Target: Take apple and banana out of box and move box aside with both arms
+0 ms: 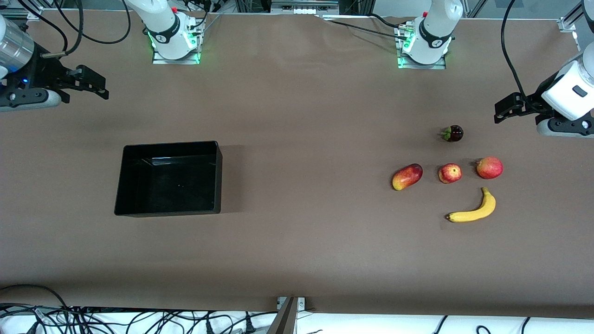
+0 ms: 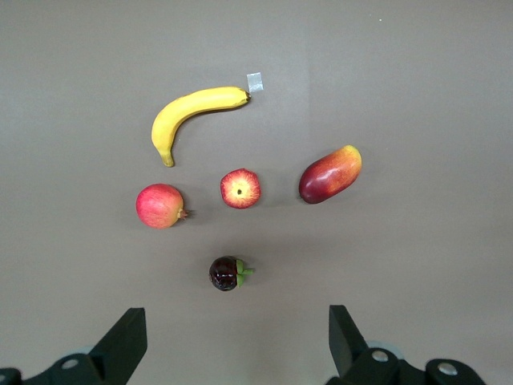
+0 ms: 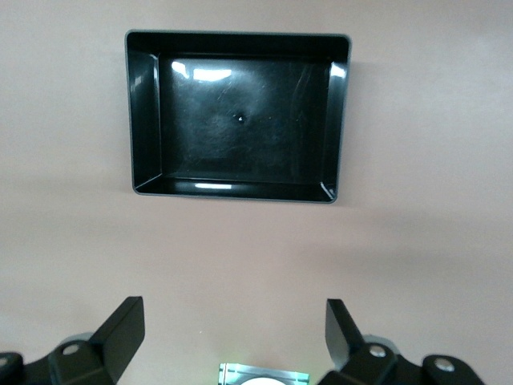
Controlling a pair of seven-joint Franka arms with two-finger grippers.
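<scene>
Five fruits lie toward the left arm's end of the table [image 1: 297, 260]: one banana [image 1: 473, 209], one small red apple [image 1: 449, 173] with yellowish patches, one larger reddish round fruit [image 1: 489, 167], perhaps a pomegranate though its crown is hard to make out, one mango [image 1: 407, 176] and one dark purple fruit [image 1: 452, 133] with a green stem. One black tray [image 1: 120, 178] sits toward the right arm's end, well apart from all the fruit, open side up and with nothing in it.

Taking the apple as the clock's centre in the front view, the mango lies at nine o'clock, the round fruit at three, the purple fruit at twelve and the banana at about five. The banana is nearest the front camera. Its long axis runs roughly from eight to two o'clock, the stem end pointing up toward two and the curve bulging toward five. The mango's long axis tilts the same way. The tray's long sides run across the table from arm to arm.

The left gripper [image 1: 503, 111] hangs above the table at the left arm's end, its jaws spread wide and holding nothing. The right gripper [image 1: 95, 86] hangs above the right arm's end, likewise wide open and holding nothing.
</scene>
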